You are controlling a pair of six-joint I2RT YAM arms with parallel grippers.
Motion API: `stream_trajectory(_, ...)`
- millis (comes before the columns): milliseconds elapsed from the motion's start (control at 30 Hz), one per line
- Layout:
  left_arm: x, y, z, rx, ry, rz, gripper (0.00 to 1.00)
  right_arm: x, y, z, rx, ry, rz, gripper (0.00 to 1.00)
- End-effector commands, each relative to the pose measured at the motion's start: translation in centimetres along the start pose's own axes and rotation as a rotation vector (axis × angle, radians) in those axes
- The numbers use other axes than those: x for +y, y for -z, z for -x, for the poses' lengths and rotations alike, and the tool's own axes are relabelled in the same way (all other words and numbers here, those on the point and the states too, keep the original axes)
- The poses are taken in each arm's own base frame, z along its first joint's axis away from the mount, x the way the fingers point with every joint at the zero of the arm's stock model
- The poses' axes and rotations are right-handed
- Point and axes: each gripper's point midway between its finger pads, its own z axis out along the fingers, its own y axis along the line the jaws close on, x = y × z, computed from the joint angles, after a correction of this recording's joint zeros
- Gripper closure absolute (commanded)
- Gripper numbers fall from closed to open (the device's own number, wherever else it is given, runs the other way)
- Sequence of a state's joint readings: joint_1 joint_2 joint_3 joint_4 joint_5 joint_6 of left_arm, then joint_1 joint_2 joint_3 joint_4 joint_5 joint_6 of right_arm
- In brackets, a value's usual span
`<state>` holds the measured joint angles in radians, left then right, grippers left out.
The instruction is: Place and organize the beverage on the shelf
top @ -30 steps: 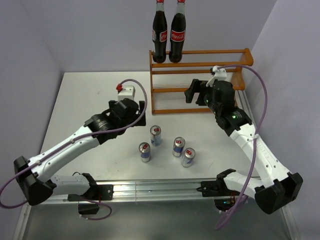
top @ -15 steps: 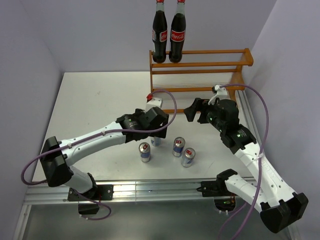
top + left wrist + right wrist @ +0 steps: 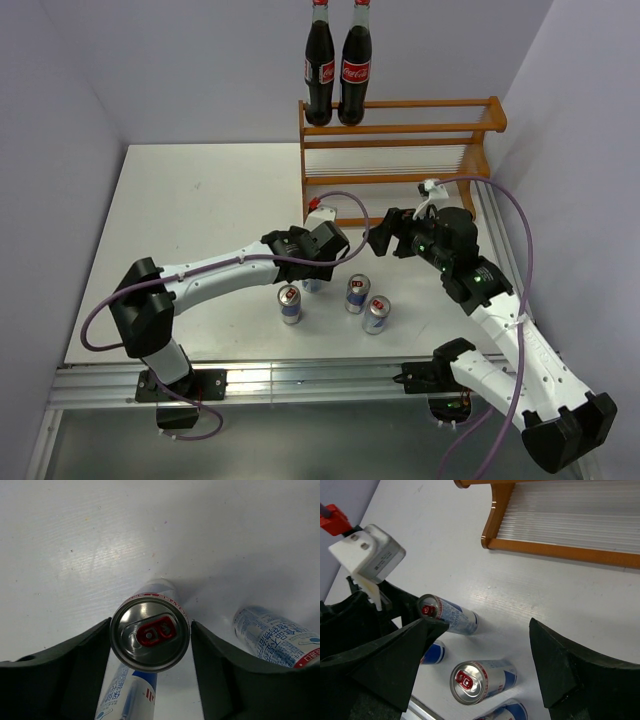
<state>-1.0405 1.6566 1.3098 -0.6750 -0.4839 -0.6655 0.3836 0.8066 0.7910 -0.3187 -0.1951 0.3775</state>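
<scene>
Two cola bottles [image 3: 320, 65] [image 3: 355, 65] stand at the left end of the shelf's [image 3: 400, 128] top tier. Three blue-and-silver cans [image 3: 290, 303] [image 3: 357, 292] [image 3: 377, 313] stand upright on the table. My left gripper [image 3: 150, 625] is lowered over a fourth can [image 3: 150, 639]. Its jaws flank the can closely: the left finger [image 3: 75, 670] meets the rim and a sliver of gap shows at the right finger. My right gripper [image 3: 378, 238] [image 3: 487, 625] hangs open above the table in front of the shelf [image 3: 555, 547], holding nothing. Two cans stand below it.
The white table [image 3: 200, 200] ends at a metal rail [image 3: 300, 375] by the arm bases. Grey walls close in behind and to both sides. The left arm's white camera mount [image 3: 367, 555] sits close to my right gripper's left finger. Neighbouring cans [image 3: 272, 640] [image 3: 127, 695] stand beside the flanked one.
My left arm swung right and came down over the rear left can, its jaws narrowing around it. My right gripper moved from the shelf front down and left toward the cans.
</scene>
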Motion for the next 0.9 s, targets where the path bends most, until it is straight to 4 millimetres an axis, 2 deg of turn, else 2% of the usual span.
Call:
stream_trajectory(0,-1.0,0.6,2.5,-0.074,0.032,-0.024,0.35,1.1,0.6,0.9,-0.04,0.026,0.057,0.11)
stream_trajectory(67,-1.1,0.5,2.7,-0.08,0.036,-0.026,0.4,1.1,0.7,0.8,-0.041,0.028,0.059,0.11)
stream_trajectory(100,-1.4,0.5,2.7,-0.08,0.035,-0.037,0.5,1.1,0.7,0.8,-0.039,0.032,0.058,0.11)
stream_trajectory(167,-1.6,0.5,2.9,-0.079,0.034,-0.04,0.6,1.0,0.7,0.6,-0.031,0.038,0.058,0.11)
stream_trajectory(200,-1.5,0.6,3.0,-0.081,0.032,-0.04,0.72,1.0,0.7,0.5,-0.029,0.049,0.061,0.11)
stream_trajectory(267,-1.5,1.1,3.6,-0.096,0.035,-0.042,0.87,1.0,0.7,0.4,-0.028,0.056,0.068,0.11)
stream_trajectory(367,-1.3,2.4,5.0,-0.136,0.043,-0.05,0.99,1.8,0.8,0.0,-0.025,0.081,0.122,0.11)
stream_trajectory(500,-0.5,4.2,6.6,-0.172,0.03,-0.047,1.0,2.7,0.7,-0.1,-0.035,0.111,0.189,0.11)
stream_trajectory(633,-0.6,7.0,8.4,-0.212,0.04,-0.126,1.0,3.5,0.9,-0.6,-0.013,0.136,0.247,0.12)
stream_trajectory(767,-1.6,10.2,9.7,-0.243,0.025,-0.278,1.0,6.3,2.1,-1.5,0.017,0.189,0.434,0.13)
stream_trajectory(867,-1.8,12.7,10.4,-0.269,-0.029,-0.369,1.0,8.0,2.8,-1.8,0.037,0.21,0.547,0.18)
